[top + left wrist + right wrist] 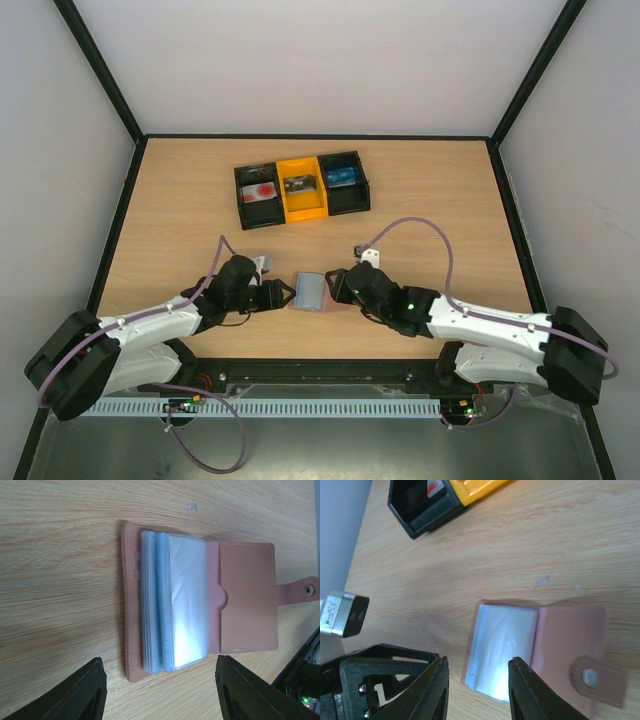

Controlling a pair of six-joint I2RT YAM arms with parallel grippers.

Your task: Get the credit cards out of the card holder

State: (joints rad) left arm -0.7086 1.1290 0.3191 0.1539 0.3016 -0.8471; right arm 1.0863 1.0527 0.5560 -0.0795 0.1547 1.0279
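**Left gripper** (159, 660): jaws wide apart with nothing between them. Its dark fingers (82, 695) stand at the lower corners of the left wrist view, either side of the holder's lower edge.

**Right gripper** (477, 659): jaws partly open and empty so far as the view shows. A corner of the sleeves is seen through the gap.

**Card holder** (312, 292): lies open and flat on the table (180, 200), low centre of the top view, between the grippers and just beside both.

**Sleeves** (175, 605): a clear stack on the holder's left half in the left wrist view. Their long axis runs top to bottom of the frame, crosswise to the line between the left fingers. The pink flap and tab (300, 590) lie to the right. The sleeves look blank, and whether a card remains inside cannot be told.

**Tray** (303, 212): upper centre of the top view, well apart from the holder. A pale card (259, 192) with a red mark lies in its left compartment.

**Judgement:** in the top view the left gripper sits on the sleeve side, so it appears better placed to reach them
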